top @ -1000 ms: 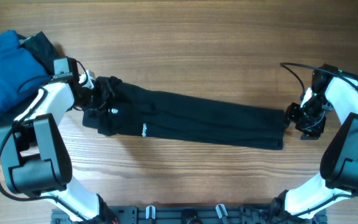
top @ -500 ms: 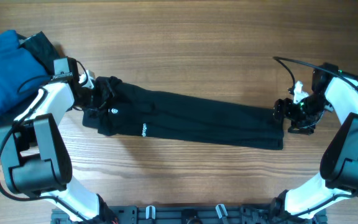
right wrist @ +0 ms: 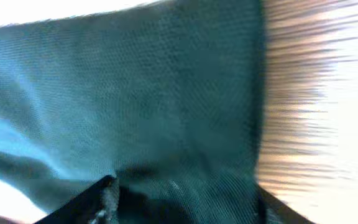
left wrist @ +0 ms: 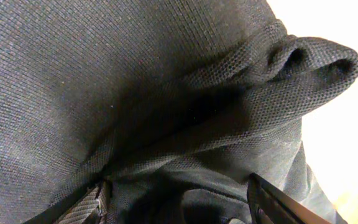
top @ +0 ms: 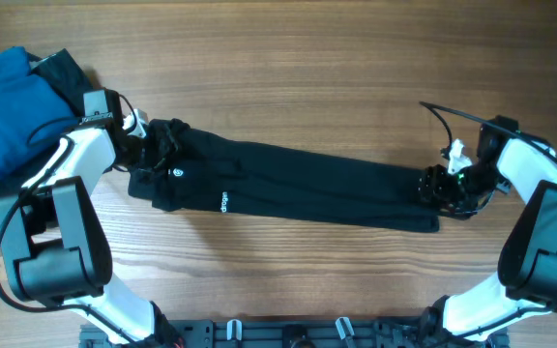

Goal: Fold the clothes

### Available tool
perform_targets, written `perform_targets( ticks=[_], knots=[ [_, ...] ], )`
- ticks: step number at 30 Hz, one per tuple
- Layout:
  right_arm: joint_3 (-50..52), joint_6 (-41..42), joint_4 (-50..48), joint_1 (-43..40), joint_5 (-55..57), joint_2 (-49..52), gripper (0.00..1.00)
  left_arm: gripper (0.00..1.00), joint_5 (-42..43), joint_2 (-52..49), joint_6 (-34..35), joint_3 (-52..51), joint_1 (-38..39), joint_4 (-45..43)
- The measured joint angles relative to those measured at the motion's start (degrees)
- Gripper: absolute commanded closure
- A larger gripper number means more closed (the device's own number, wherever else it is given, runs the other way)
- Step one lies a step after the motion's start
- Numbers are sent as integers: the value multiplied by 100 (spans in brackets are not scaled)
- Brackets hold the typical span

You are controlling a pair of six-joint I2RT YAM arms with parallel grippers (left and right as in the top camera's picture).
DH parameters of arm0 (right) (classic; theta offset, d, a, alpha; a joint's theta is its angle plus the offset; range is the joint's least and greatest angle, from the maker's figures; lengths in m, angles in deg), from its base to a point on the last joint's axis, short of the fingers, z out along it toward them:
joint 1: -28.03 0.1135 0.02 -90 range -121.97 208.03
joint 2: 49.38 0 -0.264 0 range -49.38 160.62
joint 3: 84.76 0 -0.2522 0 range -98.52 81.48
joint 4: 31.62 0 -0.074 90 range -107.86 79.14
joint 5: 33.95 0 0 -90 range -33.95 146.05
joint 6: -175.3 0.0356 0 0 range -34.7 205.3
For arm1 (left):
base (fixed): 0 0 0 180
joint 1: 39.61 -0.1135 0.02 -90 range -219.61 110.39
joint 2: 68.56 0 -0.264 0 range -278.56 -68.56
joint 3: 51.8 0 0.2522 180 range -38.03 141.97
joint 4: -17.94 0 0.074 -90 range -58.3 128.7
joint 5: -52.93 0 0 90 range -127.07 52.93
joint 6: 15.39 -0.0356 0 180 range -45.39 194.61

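Note:
The black garment [top: 307,184] lies stretched in a long band across the table, with its white logo [top: 177,173] and white lettering [top: 224,203] near the left end. My left gripper [top: 141,155] sits at the bunched left end. In the left wrist view its jaws stand apart [left wrist: 176,211] with folded fabric [left wrist: 166,93] between them. My right gripper [top: 431,186] is over the garment's right end. In the right wrist view it is open [right wrist: 182,208], with the fabric [right wrist: 166,106] between its fingers and the cloth's edge to the right.
A bright blue folded garment [top: 3,106] lies at the far left, with a dark cloth [top: 61,68] behind it. Bare wooden table [top: 307,77] surrounds the black garment. The arm bases stand at the front edge.
My right gripper has moved left from beside the garment's right end onto it. The left arm and the garment have not moved.

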Motion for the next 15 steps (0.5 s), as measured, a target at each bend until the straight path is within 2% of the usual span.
perform_targets(
  ticks=[2, 4, 7, 8, 12, 15],
  knots=[
    [101, -33, -94, 2, -243, 28, 86, 28, -2, 0, -2, 2, 0, 0],
    [146, -33, -157, 2, -374, 70, 94, 28, 0, 0, -2, 2, 0, 0],
    [151, -35, -293, 2, -496, 87, 96, 34, 9, 0, -2, 2, 0, 0],
    [151, -42, -332, 2, -522, 87, 96, 34, 17, 0, 0, 2, 0, 2],
    [22, -17, -299, 2, -468, 87, 96, 25, 197, 20, -107, -4, -39, 11],
    [-511, 136, 157, 2, -109, 107, 96, 20, 210, 177, -157, -4, -37, 90]
  ],
)
